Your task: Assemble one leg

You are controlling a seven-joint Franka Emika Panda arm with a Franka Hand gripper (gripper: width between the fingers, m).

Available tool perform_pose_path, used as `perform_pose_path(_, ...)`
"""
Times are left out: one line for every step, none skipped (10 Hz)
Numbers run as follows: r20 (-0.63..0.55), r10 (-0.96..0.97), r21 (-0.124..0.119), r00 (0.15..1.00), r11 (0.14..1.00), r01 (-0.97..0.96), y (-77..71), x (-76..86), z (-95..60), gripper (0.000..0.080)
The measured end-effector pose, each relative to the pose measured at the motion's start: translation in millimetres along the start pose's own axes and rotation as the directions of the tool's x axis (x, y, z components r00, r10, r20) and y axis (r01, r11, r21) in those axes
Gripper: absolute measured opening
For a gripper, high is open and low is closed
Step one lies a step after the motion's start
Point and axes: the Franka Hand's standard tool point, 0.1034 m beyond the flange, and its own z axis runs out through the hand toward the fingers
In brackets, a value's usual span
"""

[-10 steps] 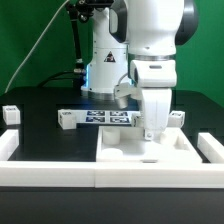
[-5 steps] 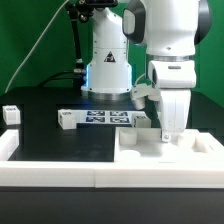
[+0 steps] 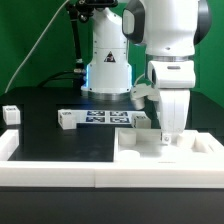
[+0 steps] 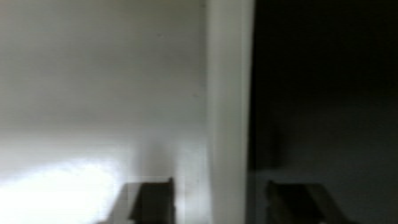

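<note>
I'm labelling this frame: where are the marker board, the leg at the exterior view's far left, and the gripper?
marker board (image 3: pixel 105 118), exterior view, on its tagged top face.
leg (image 3: pixel 10 114), exterior view, on its front face.
gripper (image 3: pixel 168 136), exterior view, midway between its fingertips.

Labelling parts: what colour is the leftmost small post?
The leg is white, with a dark tag; exterior view.

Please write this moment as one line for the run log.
gripper: fingers either side of tray-like piece wall, closure unclear | leg: on table, exterior view's left, untouched | marker board: mid-table
</note>
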Motion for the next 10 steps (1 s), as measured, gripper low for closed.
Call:
perform_pose_path(0.0, 0.0, 0.0, 1.0, 1.0, 0.0, 0.0, -0.1, 0.0, 0.0458)
perform_pose_path(0.0, 0.0, 0.0, 1.0, 1.0, 0.0, 0.0, -0.2, 0.0, 0.0587)
perform_pose_path(0.0, 0.001, 0.0, 1.0, 1.0, -0.001, 0.1, -0.3, 0.0, 0.0587)
perform_pose_path(0.0, 0.001, 0.0, 1.0, 1.0, -0.001, 0.1, -0.3, 0.0, 0.0637)
perform_pose_path(0.0, 0.001, 0.0, 1.0, 1.0, -0.001, 0.1, -0.4, 0.0, 0.0647)
perform_pose_path(0.0, 0.001, 0.0, 1.0, 1.0, -0.001, 0.1, -0.4, 0.0, 0.0647)
perform_pose_path(0.0, 0.002, -0.003, 1.0, 1.0, -0.002, -0.2, -0.6, -1.5, 0.0647)
perform_pose_path(0.002, 0.009, -0.013, 1.0, 1.0, -0.009, -2.3, -1.3, -10.3, 0.0648)
perform_pose_path(0.005, 0.014, -0.025, 1.0, 1.0, -0.014, -3.9, -1.7, -20.8, 0.0648)
perform_pose_path(0.007, 0.028, -0.039, 1.0, 0.999, -0.028, -5.9, -2.2, -31.7, 0.0648)
